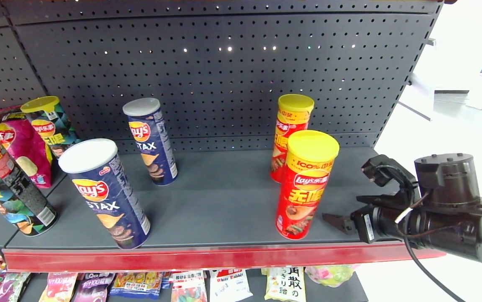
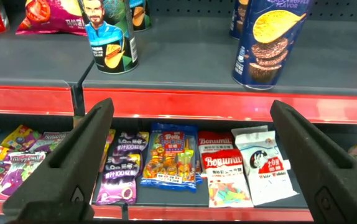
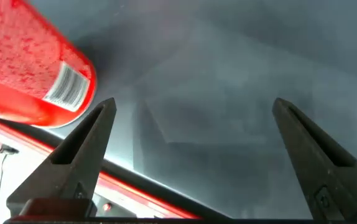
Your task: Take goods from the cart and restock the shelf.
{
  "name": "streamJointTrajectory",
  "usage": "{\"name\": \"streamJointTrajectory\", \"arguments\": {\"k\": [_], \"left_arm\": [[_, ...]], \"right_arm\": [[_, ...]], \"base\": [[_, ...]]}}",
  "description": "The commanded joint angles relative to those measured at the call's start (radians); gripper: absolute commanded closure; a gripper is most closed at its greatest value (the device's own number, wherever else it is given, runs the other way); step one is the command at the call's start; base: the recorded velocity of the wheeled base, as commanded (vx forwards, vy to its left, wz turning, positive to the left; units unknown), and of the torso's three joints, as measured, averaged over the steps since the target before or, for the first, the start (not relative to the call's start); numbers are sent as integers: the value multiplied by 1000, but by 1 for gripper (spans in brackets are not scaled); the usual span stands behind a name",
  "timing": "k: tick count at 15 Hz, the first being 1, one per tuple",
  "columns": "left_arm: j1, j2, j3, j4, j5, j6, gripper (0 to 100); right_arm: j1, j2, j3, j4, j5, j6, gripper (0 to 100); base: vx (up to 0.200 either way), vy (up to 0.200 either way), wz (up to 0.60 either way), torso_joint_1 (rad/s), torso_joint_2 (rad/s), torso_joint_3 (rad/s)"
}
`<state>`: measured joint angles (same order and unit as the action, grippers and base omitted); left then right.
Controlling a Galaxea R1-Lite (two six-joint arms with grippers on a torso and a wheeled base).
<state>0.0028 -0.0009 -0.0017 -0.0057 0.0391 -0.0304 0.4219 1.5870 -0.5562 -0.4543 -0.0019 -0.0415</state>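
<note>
The red can stood at the shelf front, right of centre in the head view, while the right gripper and left gripper held empty fingers spread, suggesting restocking was partway done.

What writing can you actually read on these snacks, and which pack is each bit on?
"Lay's" and "STAX": front blue can, and again on the blue can behind it.
"Lay's" and "100%": front red can.
"White Rabbit": white bag on the lower shelf.
Chinese characters on the cans, the barcodes and the print on the sweet packets: too small or blurred to read reliably.
</note>
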Motion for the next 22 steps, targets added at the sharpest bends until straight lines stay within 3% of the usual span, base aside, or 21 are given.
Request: {"name": "streamJointTrajectory", "arguments": {"k": [1, 22], "left_arm": [[0, 1, 0, 0, 1, 0, 0], [0, 1, 0, 0, 1, 0, 0]], "right_arm": [[9, 18, -2, 0, -1, -1, 0], [81, 99, -102, 2, -46, -1, 0]], "base": [[0, 0, 0, 0, 0, 0], [0, 0, 0, 0, 0, 0]]}}
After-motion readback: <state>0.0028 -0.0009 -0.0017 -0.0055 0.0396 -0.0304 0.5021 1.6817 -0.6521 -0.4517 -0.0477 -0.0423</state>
